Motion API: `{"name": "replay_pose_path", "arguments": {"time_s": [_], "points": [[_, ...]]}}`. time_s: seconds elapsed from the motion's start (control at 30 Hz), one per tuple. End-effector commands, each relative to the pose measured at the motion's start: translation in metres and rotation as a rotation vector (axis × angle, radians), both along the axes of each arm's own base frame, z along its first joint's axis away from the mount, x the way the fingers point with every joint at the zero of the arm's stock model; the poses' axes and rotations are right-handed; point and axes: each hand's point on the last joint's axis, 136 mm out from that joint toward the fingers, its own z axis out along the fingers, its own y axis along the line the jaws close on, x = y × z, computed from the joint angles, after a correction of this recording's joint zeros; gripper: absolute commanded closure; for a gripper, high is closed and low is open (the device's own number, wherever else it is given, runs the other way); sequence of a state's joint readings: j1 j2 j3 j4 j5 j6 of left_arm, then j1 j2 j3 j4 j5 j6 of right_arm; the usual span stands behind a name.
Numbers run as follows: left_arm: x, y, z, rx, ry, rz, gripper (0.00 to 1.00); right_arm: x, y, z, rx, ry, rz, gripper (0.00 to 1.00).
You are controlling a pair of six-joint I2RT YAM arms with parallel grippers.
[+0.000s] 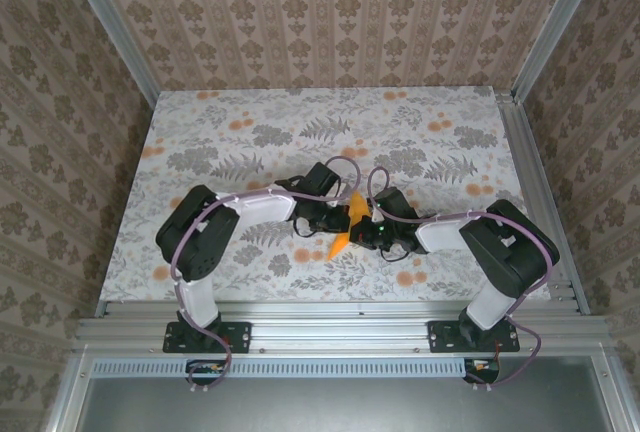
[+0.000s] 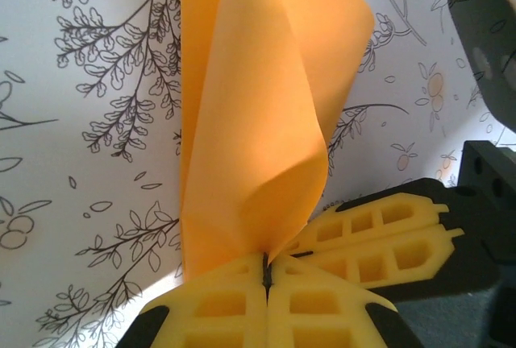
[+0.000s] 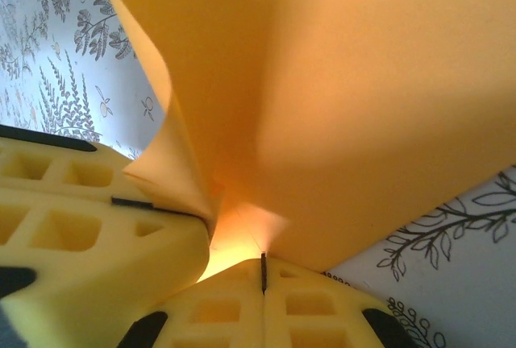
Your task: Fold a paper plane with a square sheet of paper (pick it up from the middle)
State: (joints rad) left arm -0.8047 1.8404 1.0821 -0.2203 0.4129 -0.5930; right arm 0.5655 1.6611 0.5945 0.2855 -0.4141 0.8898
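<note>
The square sheet of paper [image 1: 346, 226] is bright orange and creased into a narrow shape with a pointed lower end. It is held above the middle of the table between both grippers. My left gripper [image 2: 266, 271] is shut on its lower edge, and the paper [image 2: 250, 122] rises from the jaws in two curling flaps. My right gripper [image 3: 263, 271] is shut on the paper [image 3: 347, 106] right beside it. The yellow fingers [image 2: 387, 235] of the right gripper touch the left one's. In the top view the left gripper [image 1: 334, 216] and the right gripper [image 1: 366, 228] meet at the paper.
The floral-print table [image 1: 250, 142] lies under the arms, walled by patterned panels. An aluminium rail [image 1: 330, 327] runs along the near edge by the arm bases. Both arms fold inward, elbows out to the left and right.
</note>
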Motion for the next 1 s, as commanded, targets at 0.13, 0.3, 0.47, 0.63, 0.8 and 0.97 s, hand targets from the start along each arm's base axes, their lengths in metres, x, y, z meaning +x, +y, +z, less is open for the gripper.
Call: {"name": "replay_pose_path", "arguments": {"time_s": [0.13,0.3,0.47,0.63,0.8,0.97], "points": [[-0.005,-0.008,0.009,-0.071,0.020,0.024,0.96,-0.010,-0.018,-0.022,-0.079,0.054,-0.037,1.00],[-0.005,-0.010,0.001,-0.074,0.037,0.025,0.96,-0.008,-0.016,-0.020,-0.060,0.043,-0.037,1.00],[-0.006,-0.004,-0.010,-0.061,0.058,0.034,0.95,-0.008,-0.015,-0.019,-0.035,0.037,-0.044,1.00],[-0.004,0.002,-0.012,-0.076,0.067,0.050,0.96,-0.007,-0.014,-0.017,0.003,0.027,-0.061,1.00],[-0.002,0.002,-0.008,-0.082,0.062,0.047,0.95,-0.006,-0.014,-0.017,0.028,0.026,-0.076,1.00],[-0.003,0.003,-0.013,-0.086,0.076,0.049,0.95,-0.003,-0.015,-0.016,0.076,0.025,-0.108,1.00]]}}
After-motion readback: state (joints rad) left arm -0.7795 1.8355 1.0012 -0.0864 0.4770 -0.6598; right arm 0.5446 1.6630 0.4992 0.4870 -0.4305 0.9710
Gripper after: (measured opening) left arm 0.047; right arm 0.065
